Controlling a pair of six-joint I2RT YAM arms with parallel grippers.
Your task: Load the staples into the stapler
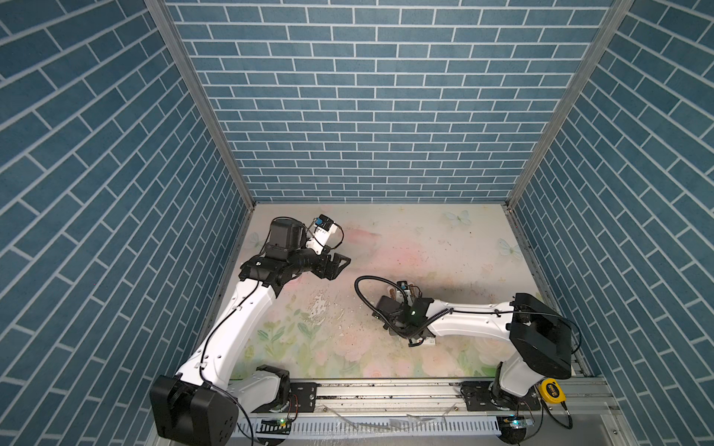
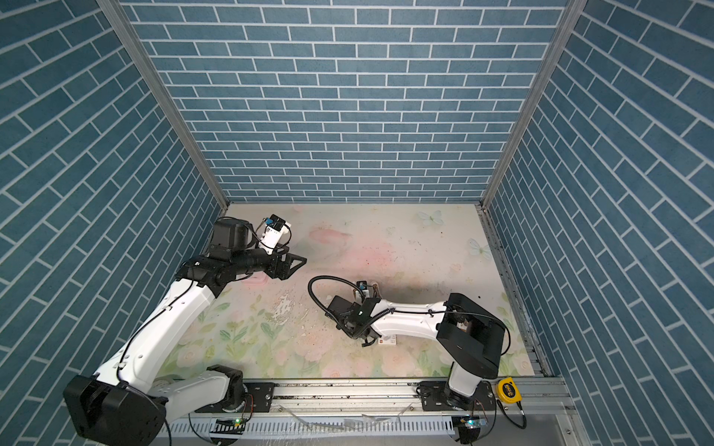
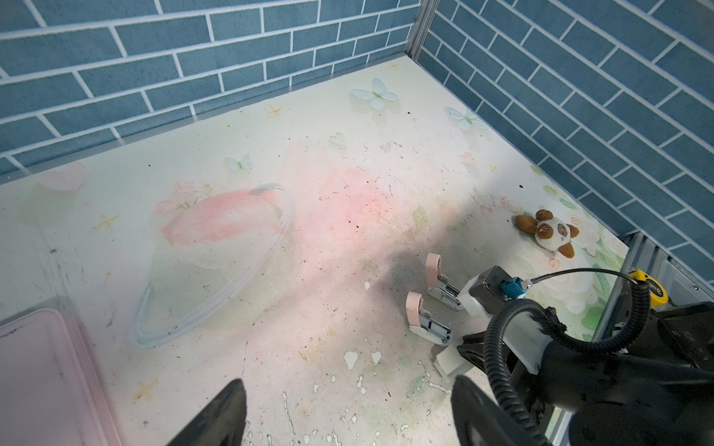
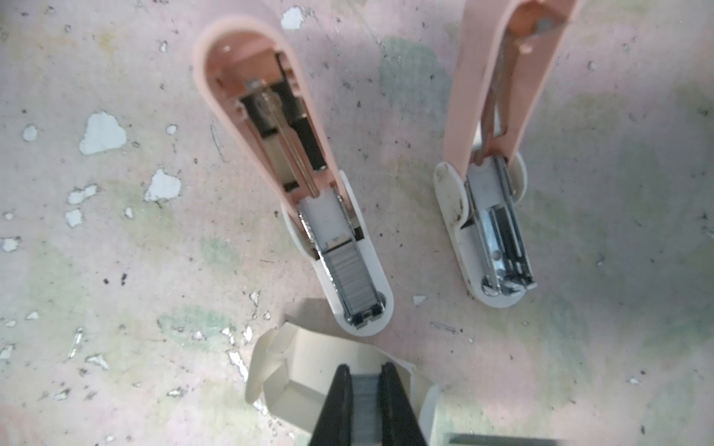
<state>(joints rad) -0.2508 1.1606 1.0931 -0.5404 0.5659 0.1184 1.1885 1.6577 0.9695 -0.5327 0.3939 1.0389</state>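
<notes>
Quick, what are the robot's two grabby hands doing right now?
Left gripper: open, holding nothing.
Right gripper: closed on a strip of staples.

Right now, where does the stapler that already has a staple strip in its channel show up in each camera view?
Top view: loaded stapler, only its raised lid peeking out left of the right wrist camera.
Top view: same place, lid only.
Left wrist: the stapler nearer this camera, beside the white card tray.
Right wrist: just beyond the tray, staple strip in its channel.
Shared landmark: the empty stapler alongside it.
</notes>
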